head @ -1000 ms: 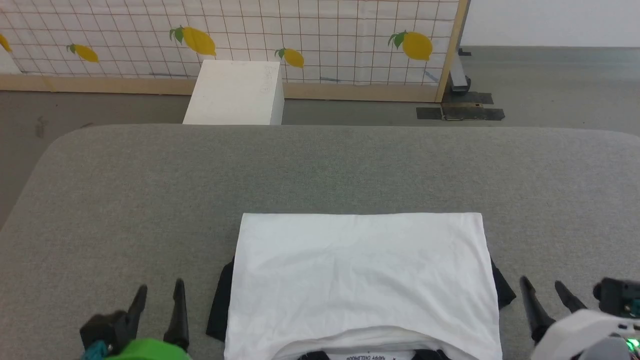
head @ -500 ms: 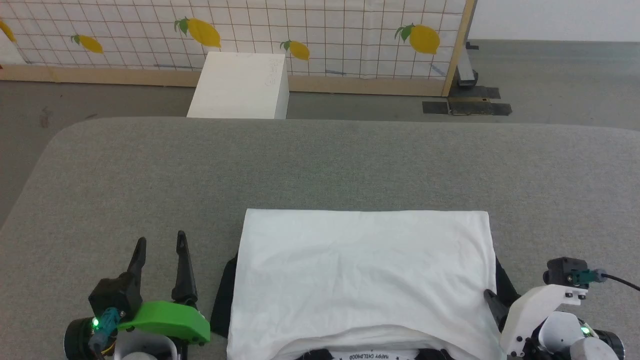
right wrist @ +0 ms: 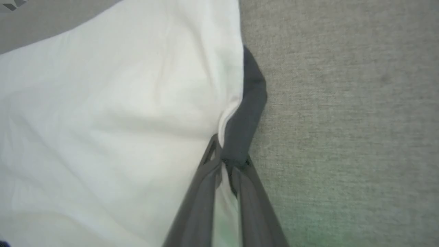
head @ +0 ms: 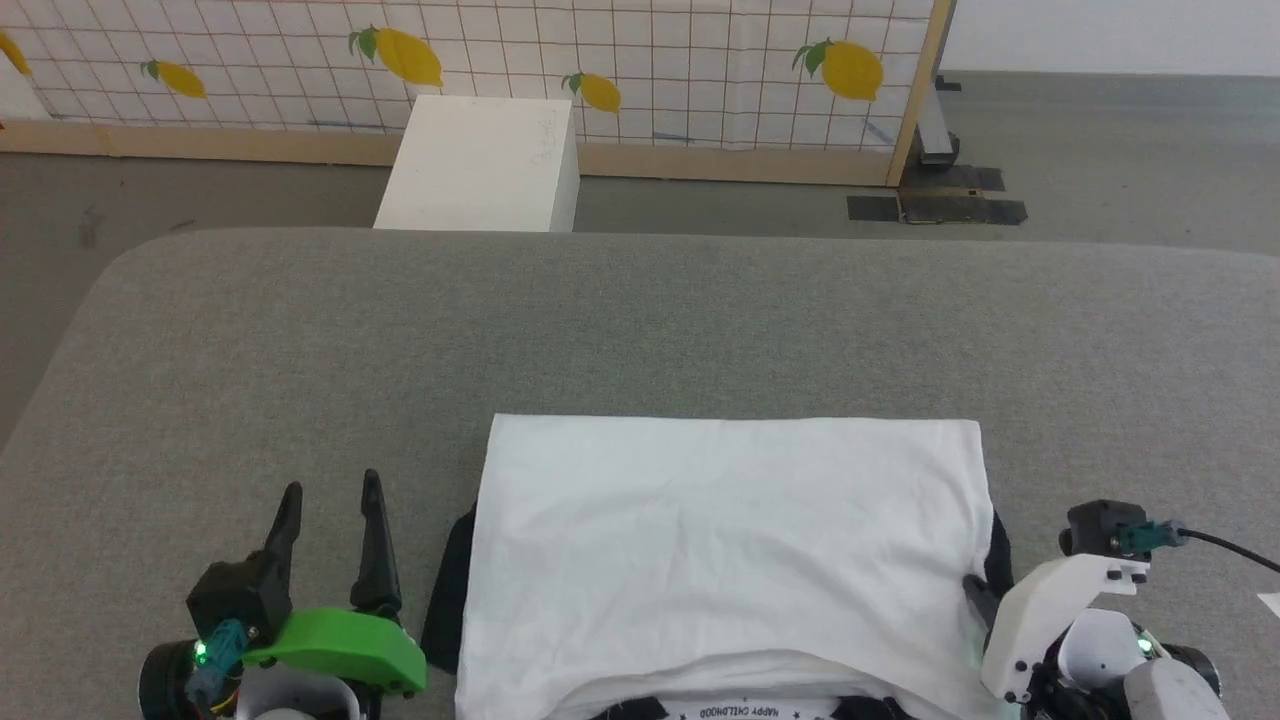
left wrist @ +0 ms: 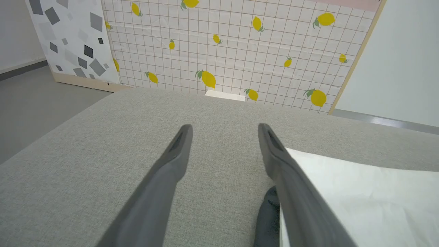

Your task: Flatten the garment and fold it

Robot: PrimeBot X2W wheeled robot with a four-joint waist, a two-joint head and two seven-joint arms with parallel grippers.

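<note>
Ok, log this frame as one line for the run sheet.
garment: part-folded, flat on grey surface | left gripper: open, beside garment | right gripper: shut on garment edge

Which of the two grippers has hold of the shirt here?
The right gripper: it is pinched shut on the black side edge of the shirt. The left gripper is open beside the shirt, holding nothing.

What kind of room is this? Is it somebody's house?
Probably a robot practice room, not a house: the lemon wall is a standing panel with tape at its foot, and a T-shirt lies on a big grey padded table.
</note>
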